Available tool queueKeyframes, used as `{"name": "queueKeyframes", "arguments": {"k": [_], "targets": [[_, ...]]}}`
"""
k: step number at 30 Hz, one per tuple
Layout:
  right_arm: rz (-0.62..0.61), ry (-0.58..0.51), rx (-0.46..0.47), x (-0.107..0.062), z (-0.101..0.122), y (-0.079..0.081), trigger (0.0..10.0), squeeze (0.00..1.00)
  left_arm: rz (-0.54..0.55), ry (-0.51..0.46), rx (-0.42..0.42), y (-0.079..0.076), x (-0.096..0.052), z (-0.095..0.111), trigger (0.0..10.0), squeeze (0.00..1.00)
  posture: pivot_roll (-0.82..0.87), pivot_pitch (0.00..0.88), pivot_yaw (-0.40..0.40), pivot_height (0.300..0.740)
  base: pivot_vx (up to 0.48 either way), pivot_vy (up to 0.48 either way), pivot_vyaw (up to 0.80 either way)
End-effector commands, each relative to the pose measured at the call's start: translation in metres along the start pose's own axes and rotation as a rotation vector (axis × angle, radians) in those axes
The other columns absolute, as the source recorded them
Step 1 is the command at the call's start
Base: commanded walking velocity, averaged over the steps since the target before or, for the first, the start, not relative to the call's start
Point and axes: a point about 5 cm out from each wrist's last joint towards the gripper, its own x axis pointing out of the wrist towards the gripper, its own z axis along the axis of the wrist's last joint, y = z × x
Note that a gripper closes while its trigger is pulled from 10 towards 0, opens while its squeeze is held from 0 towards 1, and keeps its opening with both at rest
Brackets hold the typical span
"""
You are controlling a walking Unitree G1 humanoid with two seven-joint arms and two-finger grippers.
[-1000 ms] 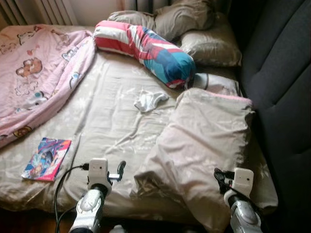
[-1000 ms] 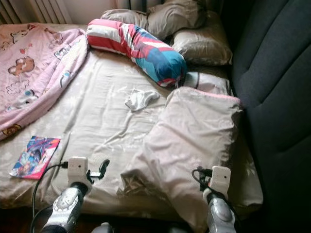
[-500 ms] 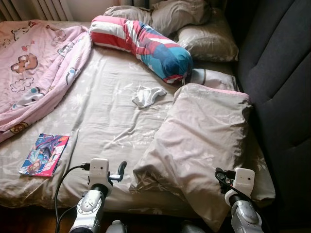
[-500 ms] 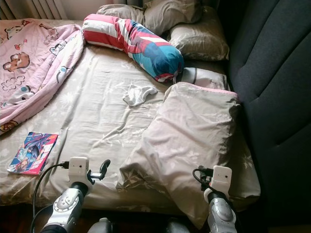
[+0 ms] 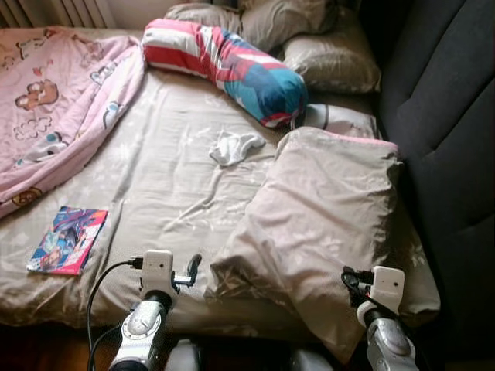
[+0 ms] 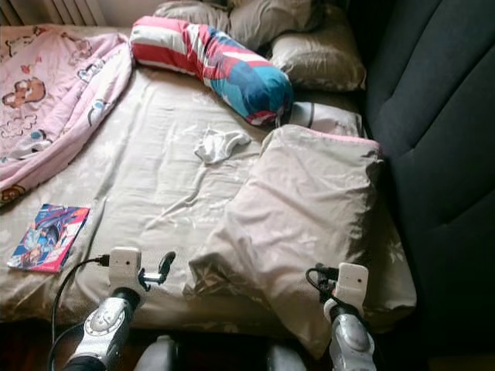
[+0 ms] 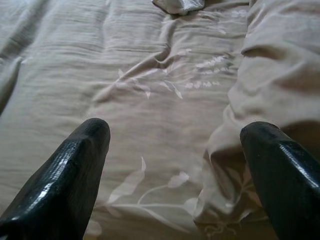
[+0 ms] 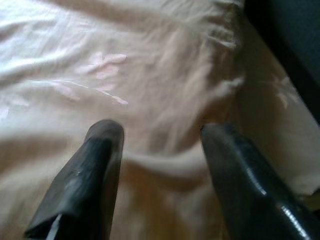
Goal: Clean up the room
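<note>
Both grippers hover at the frame's bottom, fingers spread: left gripper (image 7: 172, 150) above the beige floral bedsheet (image 5: 170, 193), right gripper (image 8: 160, 150) over the large beige pillow (image 5: 325, 216). A crumpled white cloth (image 5: 234, 147) lies centre-frame.

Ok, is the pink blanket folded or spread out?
Neither: the pink blanket lies rumpled on the bed's far left side, its edge bunched in loose folds.
</note>
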Motion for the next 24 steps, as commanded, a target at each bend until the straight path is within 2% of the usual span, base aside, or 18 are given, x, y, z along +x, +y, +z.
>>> {"name": "queueKeyframes", "arguments": {"k": [1,10,14,16,24], "targets": [[-0.009,0.004,0.002,-0.002,-0.002,-0.003,10.0,0.00,-0.004,0.028,0.005,0.000,-0.004,-0.007,10.0,0.00,0.04,0.191,-0.047,0.646,0.266,0.000,0.00],[-0.015,0.008,0.011,-0.001,-0.001,-0.003,10.0,0.00,0.005,0.024,0.003,0.001,-0.003,-0.006,10.0,0.00,0.05,0.191,-0.049,0.646,0.325,0.000,0.00],[-0.012,-0.004,0.018,0.001,0.001,-0.002,10.0,0.00,0.008,0.019,0.002,0.002,-0.003,-0.005,10.0,0.00,0.05,0.191,-0.048,0.646,0.338,0.000,-0.66],[-0.013,-0.022,0.020,0.001,0.004,-0.002,10.0,0.00,0.007,0.018,0.004,0.002,-0.002,-0.004,10.0,0.00,0.05,0.193,-0.047,0.646,0.274,0.000,0.00],[-0.017,-0.033,0.051,0.004,0.009,-0.002,10.0,0.00,0.004,0.019,0.010,0.003,-0.003,-0.005,10.0,0.00,0.05,0.196,-0.042,0.646,0.000,0.000,0.00]]}}
